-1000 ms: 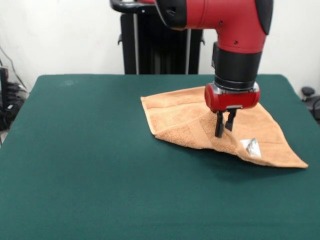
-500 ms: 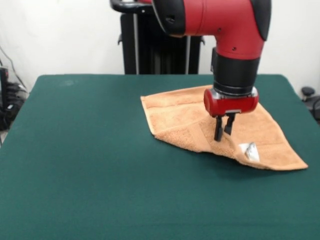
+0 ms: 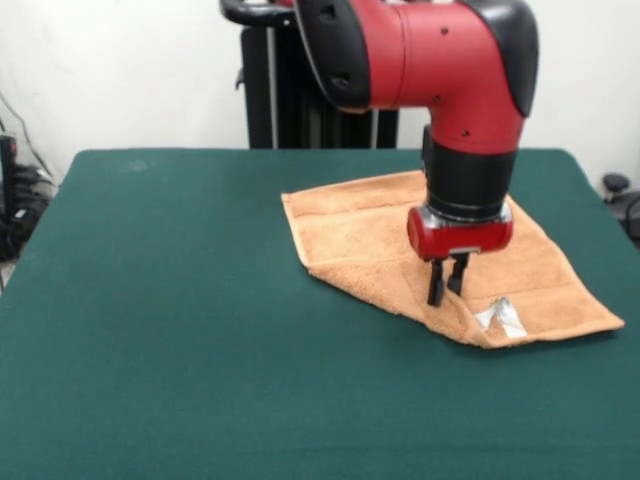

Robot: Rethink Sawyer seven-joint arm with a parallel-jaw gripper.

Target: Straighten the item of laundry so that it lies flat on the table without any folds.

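The light-orange towel (image 3: 350,235) lies on the right half of the dark green table (image 3: 180,300). It is spread in a rough diamond, and its near edge is bunched into a folded ridge. A small white label (image 3: 500,316) shows on that ridge, near the front right. My gripper (image 3: 446,292) points straight down from the red wrist at the towel's near edge, just left of the label. Its two black fingers stand close together, pinching the fold of the towel.
The black pedestal (image 3: 300,90) stands behind the table's far edge. Cables and dark gear (image 3: 15,200) sit off the table's left side. A dark object (image 3: 618,185) sits off its right side. Green cloth stretches to the left of the towel and in front of it.
The gripper has moved straight down. The towel's near fold and label came with it, and the towel's right corner has shifted.
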